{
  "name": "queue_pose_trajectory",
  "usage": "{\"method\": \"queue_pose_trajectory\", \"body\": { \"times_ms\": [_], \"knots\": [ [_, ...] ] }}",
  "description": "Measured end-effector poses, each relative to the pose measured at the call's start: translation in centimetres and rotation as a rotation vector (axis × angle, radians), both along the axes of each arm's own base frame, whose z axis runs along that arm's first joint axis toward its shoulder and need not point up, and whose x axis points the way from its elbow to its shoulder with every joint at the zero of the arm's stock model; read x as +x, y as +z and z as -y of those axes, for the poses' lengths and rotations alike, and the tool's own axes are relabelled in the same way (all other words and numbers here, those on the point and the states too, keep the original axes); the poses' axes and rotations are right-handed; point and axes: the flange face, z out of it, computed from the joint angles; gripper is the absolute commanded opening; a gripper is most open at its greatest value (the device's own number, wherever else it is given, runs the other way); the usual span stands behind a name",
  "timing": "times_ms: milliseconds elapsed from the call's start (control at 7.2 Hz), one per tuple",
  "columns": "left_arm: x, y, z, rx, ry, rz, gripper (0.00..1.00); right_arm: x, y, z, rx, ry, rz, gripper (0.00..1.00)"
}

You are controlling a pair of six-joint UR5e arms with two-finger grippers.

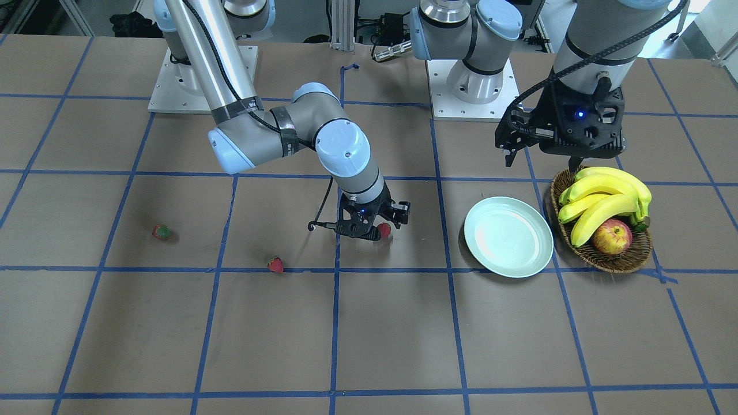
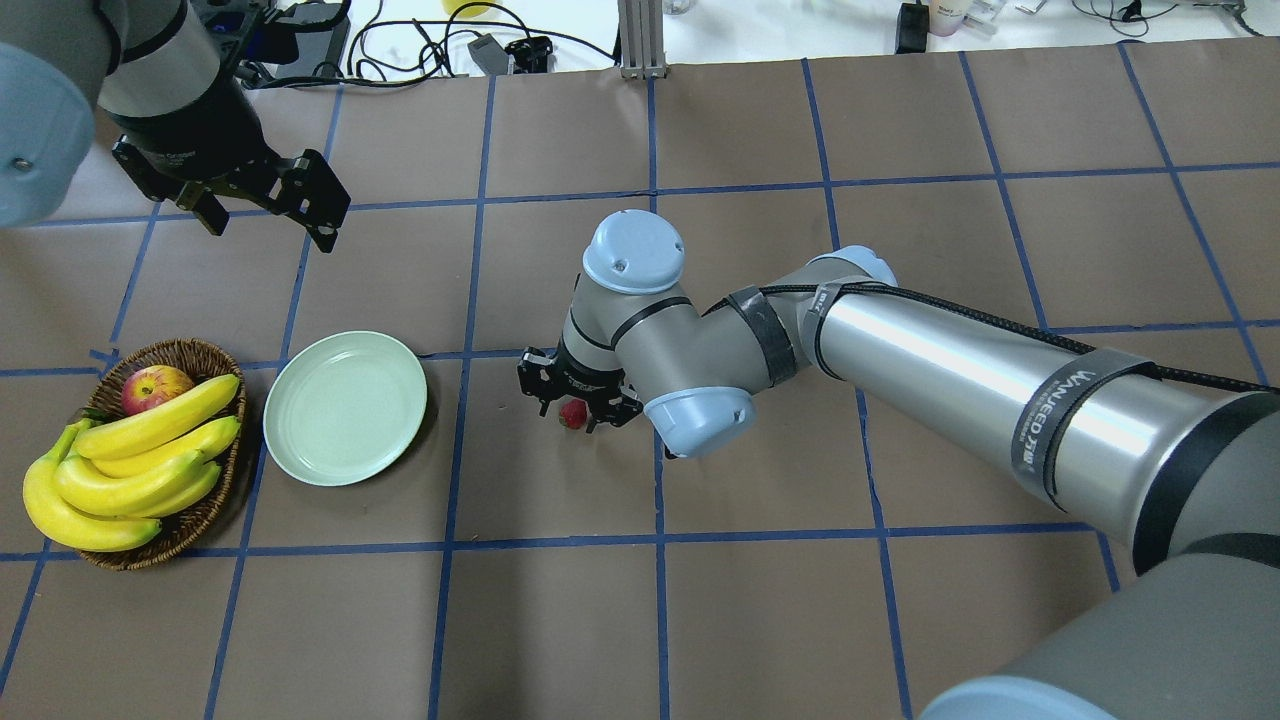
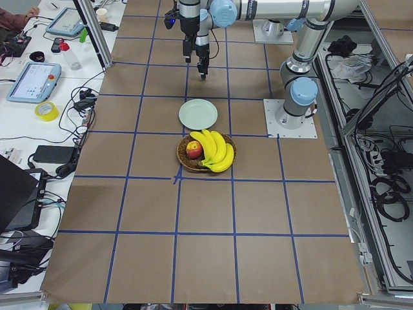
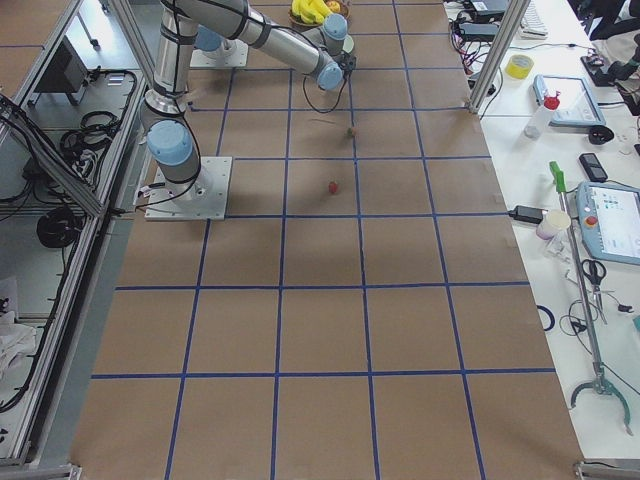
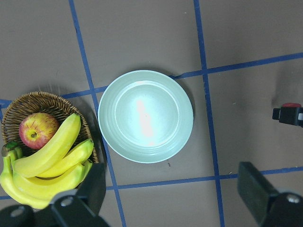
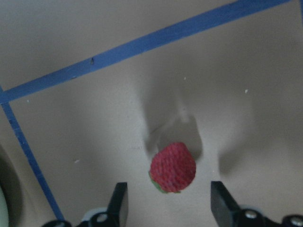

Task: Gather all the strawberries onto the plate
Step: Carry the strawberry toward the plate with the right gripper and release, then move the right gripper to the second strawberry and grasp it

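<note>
My right gripper (image 2: 574, 420) is low over the table, open, with one red strawberry (image 6: 173, 168) lying on the paper between its fingers (image 6: 118, 204). The same strawberry (image 1: 384, 230) shows at the gripper in the front view. Two more strawberries (image 1: 162, 232) (image 1: 275, 264) lie on the table farther toward my right side. The pale mint plate (image 2: 345, 407) is empty, left of the right gripper. My left gripper (image 2: 268, 232) hangs open and empty high above the table, beyond the plate (image 5: 146, 116).
A brown wicker basket (image 2: 190, 352) with bananas (image 2: 130, 460) and a red-yellow apple (image 2: 155, 385) stands right beside the plate on its left. The table is brown paper with a blue tape grid. The right arm's wrist (image 2: 700, 415) hangs low over the table middle.
</note>
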Motion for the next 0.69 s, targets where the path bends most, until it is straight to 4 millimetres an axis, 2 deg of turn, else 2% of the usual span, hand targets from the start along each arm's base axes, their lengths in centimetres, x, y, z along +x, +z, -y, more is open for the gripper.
{"method": "queue_pose_trajectory", "body": {
  "times_ms": [278, 417, 556, 694],
  "knots": [
    [-0.2, -0.3, -0.1, 0.005, -0.002, -0.001, 1.00, -1.4, 1.4, 0.9, -0.090, 0.028, -0.108, 1.00],
    [-0.2, -0.5, -0.1, 0.009, -0.001, -0.002, 1.00, -3.3, 2.4, 2.1, -0.133, 0.041, -0.168, 1.00],
    [-0.2, -0.6, -0.2, 0.011, -0.002, -0.002, 1.00, -6.3, 3.4, 3.9, -0.157, 0.026, -0.198, 1.00],
    [-0.2, -0.6, -0.2, 0.012, -0.003, -0.002, 1.00, -10.1, 4.1, 6.0, -0.163, 0.004, -0.216, 0.99]
  ]
}}
